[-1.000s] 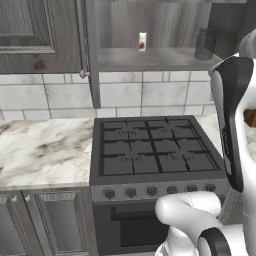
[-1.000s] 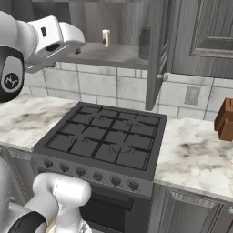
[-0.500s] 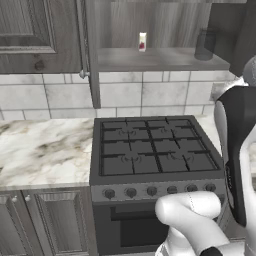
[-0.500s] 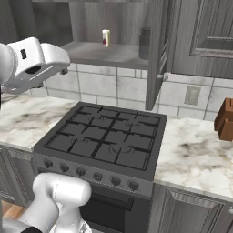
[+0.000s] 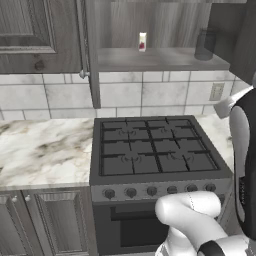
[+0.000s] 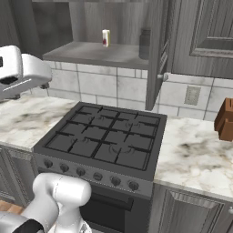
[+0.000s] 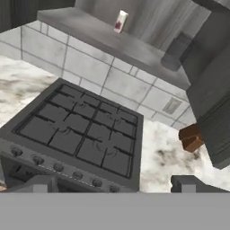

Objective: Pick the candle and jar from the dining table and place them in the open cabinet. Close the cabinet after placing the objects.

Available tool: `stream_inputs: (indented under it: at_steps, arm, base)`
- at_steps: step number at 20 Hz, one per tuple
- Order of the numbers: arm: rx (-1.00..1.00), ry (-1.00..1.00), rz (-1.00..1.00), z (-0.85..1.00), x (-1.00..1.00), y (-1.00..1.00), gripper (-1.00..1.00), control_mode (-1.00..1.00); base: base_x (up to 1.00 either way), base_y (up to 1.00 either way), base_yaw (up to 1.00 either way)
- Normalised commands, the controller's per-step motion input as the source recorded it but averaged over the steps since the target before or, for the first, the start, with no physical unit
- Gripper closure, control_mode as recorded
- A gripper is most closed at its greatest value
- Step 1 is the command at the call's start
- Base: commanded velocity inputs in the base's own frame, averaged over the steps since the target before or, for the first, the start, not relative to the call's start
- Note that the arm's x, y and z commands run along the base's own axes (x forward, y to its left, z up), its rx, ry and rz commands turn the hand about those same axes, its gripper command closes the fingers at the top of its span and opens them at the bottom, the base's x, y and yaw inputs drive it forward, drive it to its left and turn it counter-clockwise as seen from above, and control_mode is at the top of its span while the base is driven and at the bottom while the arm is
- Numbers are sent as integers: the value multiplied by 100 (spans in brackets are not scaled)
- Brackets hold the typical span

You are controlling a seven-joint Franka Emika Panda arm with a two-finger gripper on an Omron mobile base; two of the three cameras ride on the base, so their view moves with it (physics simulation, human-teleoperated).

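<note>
The jar (image 5: pixel 204 45) (image 6: pixel 144 44) (image 7: pixel 176 51), a translucent grey glass cylinder, stands upright at the right end of the shelf of the open cabinet (image 5: pixel 155 59) (image 6: pixel 91 52) (image 7: pixel 90 31). Both tall cabinet doors stand swung out (image 5: pixel 88 50) (image 6: pixel 157 50). My gripper (image 7: pixel 112 186) is open and empty, well back from the cabinet and looking down over the stove. Its dark fingertips (image 7: pixel 40 184) stand wide apart. The candle and the dining table are out of view.
A small white carton with a red mark (image 5: pixel 142 42) (image 6: pixel 106 37) (image 7: pixel 120 21) stands mid-shelf. Below is a black gas stove (image 5: pixel 155 150) (image 6: pixel 104 141) between marble counters (image 5: pixel 45 150) (image 6: pixel 195 154). A brown block (image 6: pixel 225 119) (image 7: pixel 191 137) sits on the right counter.
My arm has drawn back from the cabinet shelf and swung lower and outward. The jar and carton stay put on the shelf. The base has not moved.
</note>
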Motion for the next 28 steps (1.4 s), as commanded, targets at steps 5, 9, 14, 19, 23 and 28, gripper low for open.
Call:
stream_inputs:
  at_steps: [5,9,14,19,23,28]
  arm:
    - [21,0,0,-23,-48,3,-100,-100]
    - [22,0,0,-40,-15,0,-100,-100]
    - [22,0,0,-43,-3,2,-100,-100]
    - [10,0,-2,-45,0,28,-100,-100]
    - [4,2,-12,-52,0,39,-100,-100]
    - [4,5,-12,-35,0,10,-100,-100]
  base:
    - [0,0,0]
    - [0,0,0]
    - [0,0,0]
    - [0,0,0]
    - [0,0,0]
    - [0,0,0]
